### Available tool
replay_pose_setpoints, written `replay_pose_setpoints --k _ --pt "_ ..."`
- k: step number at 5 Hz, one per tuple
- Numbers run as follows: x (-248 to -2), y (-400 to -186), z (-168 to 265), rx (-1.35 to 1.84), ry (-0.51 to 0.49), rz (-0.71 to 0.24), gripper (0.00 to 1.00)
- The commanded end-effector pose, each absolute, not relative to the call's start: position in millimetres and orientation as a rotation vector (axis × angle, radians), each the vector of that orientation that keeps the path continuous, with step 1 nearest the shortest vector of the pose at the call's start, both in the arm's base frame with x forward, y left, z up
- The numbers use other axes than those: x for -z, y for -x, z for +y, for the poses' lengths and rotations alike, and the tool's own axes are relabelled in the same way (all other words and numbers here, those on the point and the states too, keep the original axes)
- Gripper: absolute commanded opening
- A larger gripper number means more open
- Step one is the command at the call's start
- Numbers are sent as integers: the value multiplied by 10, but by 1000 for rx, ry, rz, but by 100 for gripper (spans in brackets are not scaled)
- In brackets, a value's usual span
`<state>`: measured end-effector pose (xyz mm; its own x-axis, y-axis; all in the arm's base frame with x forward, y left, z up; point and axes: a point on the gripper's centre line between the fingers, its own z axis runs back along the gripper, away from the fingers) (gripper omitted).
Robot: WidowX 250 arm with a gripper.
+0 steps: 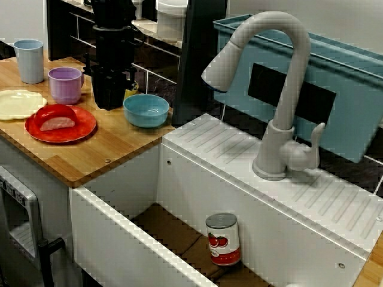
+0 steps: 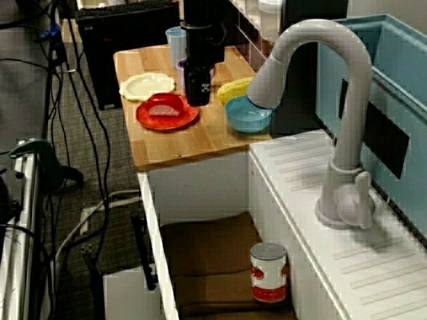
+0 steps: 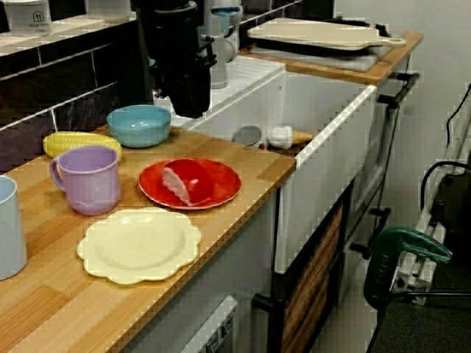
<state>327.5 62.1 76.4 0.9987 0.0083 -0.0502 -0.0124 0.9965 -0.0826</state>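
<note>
My black gripper (image 1: 110, 103) hangs upright over the wooden counter (image 1: 114, 146), between the purple mug (image 1: 66, 85) and the blue bowl (image 1: 146, 110). It sits just behind the red plate (image 1: 81, 128), which carries a pink piece of meat (image 1: 58, 123). In the view from the counter's end, the gripper (image 3: 193, 110) is above the plate's (image 3: 221, 187) far edge. Its fingers form one dark block, and they are nearly shut. I see nothing held. A yellow corn cob (image 3: 77, 141) lies behind the mug (image 3: 90, 179).
A cream scalloped plate (image 3: 140, 246) and a light blue cup (image 1: 29, 60) stand at the counter's far end. The white sink (image 1: 179, 155) holds a tomato can (image 1: 223, 239). A grey faucet (image 1: 281, 89) arches over it, in front of a teal bin (image 1: 353, 89).
</note>
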Motion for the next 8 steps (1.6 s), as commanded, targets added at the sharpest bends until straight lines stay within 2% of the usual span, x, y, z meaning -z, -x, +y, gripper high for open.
replay_pose_setpoints --k 1,4,5,6,7,8 --pt "-1195 -3369 633 69 52 -37 100" --pt "-1175 -3421 592 415 -29 -40 100" --pt "-1198 -3419 569 540 -12 -104 100" --pt "-1206 -3398 514 639 -38 -159 100" --pt "-1198 -3415 499 666 -46 -167 100" --pt "-1230 -3438 522 674 -47 -220 100"
